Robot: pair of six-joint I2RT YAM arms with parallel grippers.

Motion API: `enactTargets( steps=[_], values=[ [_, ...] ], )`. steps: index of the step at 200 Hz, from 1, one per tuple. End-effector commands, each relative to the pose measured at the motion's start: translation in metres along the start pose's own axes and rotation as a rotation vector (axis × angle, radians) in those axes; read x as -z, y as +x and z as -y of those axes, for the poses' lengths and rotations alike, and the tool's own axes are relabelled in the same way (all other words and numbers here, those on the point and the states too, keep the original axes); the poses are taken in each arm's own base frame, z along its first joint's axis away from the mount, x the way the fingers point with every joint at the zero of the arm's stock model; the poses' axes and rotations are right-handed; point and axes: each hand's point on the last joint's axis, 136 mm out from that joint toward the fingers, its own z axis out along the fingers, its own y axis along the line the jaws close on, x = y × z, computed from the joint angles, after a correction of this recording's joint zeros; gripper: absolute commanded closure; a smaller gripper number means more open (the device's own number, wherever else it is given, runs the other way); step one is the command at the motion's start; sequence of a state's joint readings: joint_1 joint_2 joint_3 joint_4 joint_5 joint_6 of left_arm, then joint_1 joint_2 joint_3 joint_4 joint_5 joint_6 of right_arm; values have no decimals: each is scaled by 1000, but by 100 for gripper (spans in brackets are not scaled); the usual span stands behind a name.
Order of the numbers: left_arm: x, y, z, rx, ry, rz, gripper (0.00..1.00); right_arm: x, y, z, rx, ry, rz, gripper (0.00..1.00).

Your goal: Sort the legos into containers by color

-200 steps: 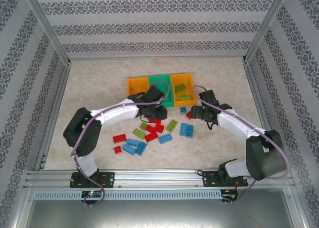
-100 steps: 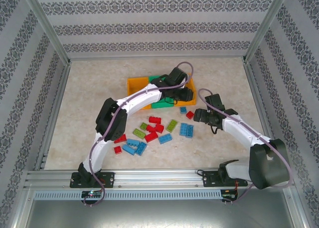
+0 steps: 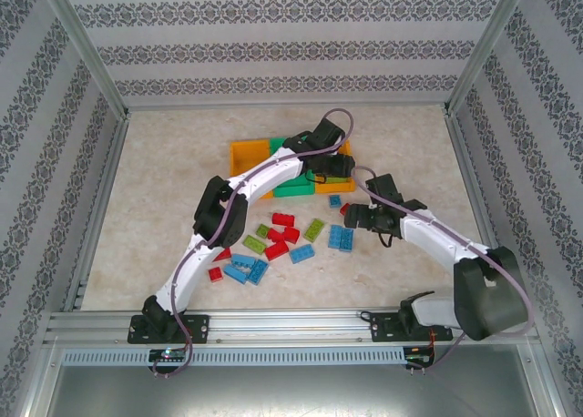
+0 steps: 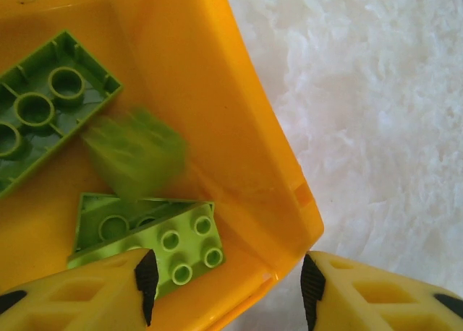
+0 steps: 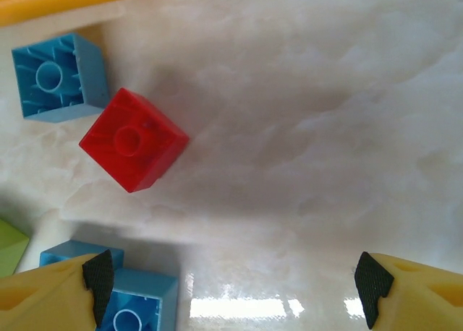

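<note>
In the top view I see the left arm stretched far over the table (image 3: 173,171). The left gripper (image 3: 332,168) hangs above the right orange bin (image 3: 343,147) of the three joined containers. The green bin (image 3: 290,189) is in the middle and the left orange bin (image 3: 246,153) is at the other end.

In the left wrist view its fingers stand apart and grasp nothing; the near corner of the orange bin is between them. Inside this bin I count four light green legos. One upside-down brick (image 4: 43,110) is at the left and two bricks, one of them studs-up, are near the fingers. Between them is one blurred brick (image 4: 134,154), and I cannot tell if it rests or not.

The right gripper (image 5: 231,277) is spread wide and empty, low over the bare table. Ahead of it lies a red brick (image 5: 134,139), just beside a blue brick (image 5: 58,74) with its hollow side up. Two more blue bricks (image 5: 137,306) are near its left finger. The loose legos (image 3: 273,239), red, blue and green, are scattered on the table in front of the bins.
</note>
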State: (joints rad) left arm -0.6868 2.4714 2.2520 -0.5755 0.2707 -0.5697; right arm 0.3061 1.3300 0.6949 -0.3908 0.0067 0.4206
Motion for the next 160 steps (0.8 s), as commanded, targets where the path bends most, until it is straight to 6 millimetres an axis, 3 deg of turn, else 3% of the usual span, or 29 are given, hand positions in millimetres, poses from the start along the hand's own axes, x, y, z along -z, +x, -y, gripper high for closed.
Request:
enactTargets(
  steps=[1, 55, 74, 160],
  values=[
    [9, -8, -2, 4, -26, 17, 39, -3, -12, -18, 73, -45, -3, 12],
    [33, -17, 19, 12, 38, 45, 20, -13, -26, -35, 220, -57, -57, 13],
    [47, -22, 29, 19, 72, 67, 0, -17, -25, -40, 255, -74, -91, 14],
    [82, -36, 64, 81, 219, 117, 0, -39, -14, -46, 410, -70, -212, 18]
  ],
)
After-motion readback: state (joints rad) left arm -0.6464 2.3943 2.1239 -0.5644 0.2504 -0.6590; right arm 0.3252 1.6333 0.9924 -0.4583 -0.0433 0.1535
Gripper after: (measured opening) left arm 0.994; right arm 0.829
